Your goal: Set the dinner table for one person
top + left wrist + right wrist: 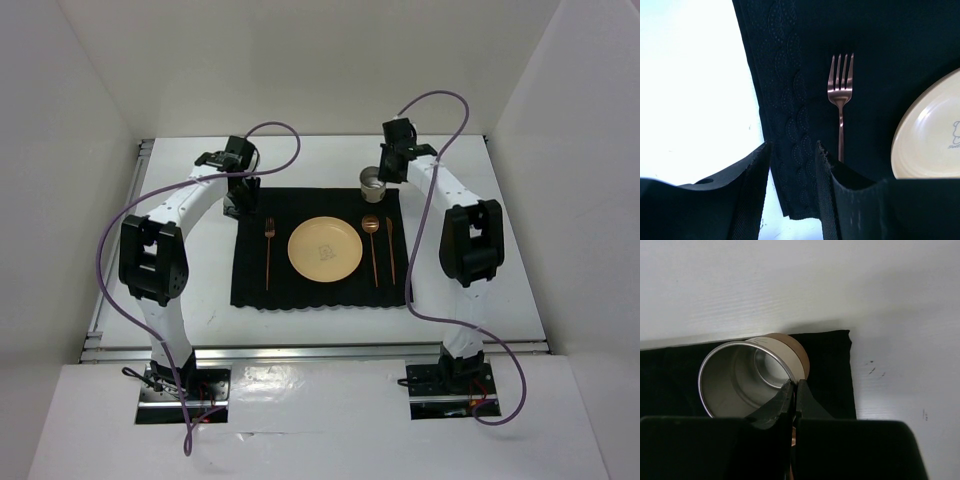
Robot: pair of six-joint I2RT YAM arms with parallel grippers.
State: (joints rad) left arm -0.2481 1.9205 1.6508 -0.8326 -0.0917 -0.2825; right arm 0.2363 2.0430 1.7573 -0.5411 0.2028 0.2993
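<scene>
Table [320, 160]: white, rail-edged, extending well past the plate [325, 249] on every side. A black mat [320, 295] is spread on it, and the plate is centred on the mat. A copper fork [268, 255] is laid left of the plate, tines pointing away from the arm bases. A spoon [372, 250] is laid just right of the plate, with a slim copper utensil [390, 250] beside it, type not resolved. A metal cup [373, 183] is seen beyond the plate to the far right, at the mat's corner. The right hand [794, 385] is clamped on the cup's wall, one finger inside the rim and one outside; contact of cup with mat cannot be told. The left hand [793, 146] is held far-left of the plate over the mat's edge, jaws moderately parted.
</scene>
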